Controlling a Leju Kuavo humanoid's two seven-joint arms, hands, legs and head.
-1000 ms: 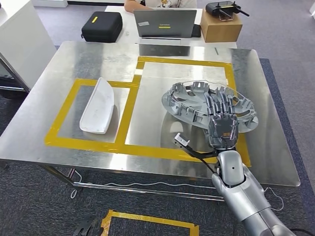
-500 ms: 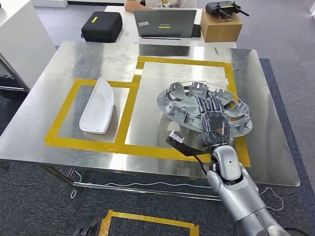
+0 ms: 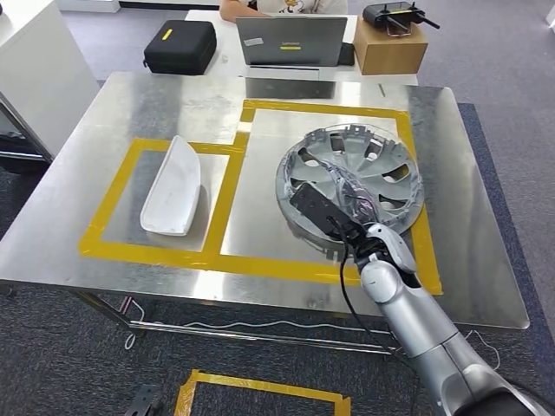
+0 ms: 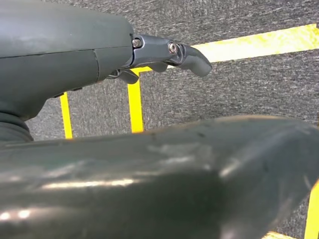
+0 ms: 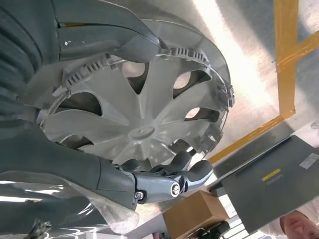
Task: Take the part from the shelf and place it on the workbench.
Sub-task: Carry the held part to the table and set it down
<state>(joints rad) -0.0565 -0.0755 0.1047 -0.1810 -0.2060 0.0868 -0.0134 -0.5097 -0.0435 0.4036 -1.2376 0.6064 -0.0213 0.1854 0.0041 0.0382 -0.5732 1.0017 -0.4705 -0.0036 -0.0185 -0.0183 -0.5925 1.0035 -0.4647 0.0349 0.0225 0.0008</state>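
- Here the right hand is open over the hubcap, which lies flat on the bench.
- In the right wrist view the thumb and the fingers are spread apart in front of the hubcap, so the part is not clamped between them.
- The hubcap sits inside the larger yellow tape rectangle, toward 3 o'clock on the bench.
- A white tray lies in the smaller taped box toward 9 o'clock, well apart from the hubcap.
- At 12 o'clock, beyond the bench, stand a laptop, a black case and a cardboard box, with a person seated behind the laptop.
- The left hand hangs over grey carpet crossed by yellow tape; one finger sticks out with nothing in it, but how wide the rest lie I cannot tell.
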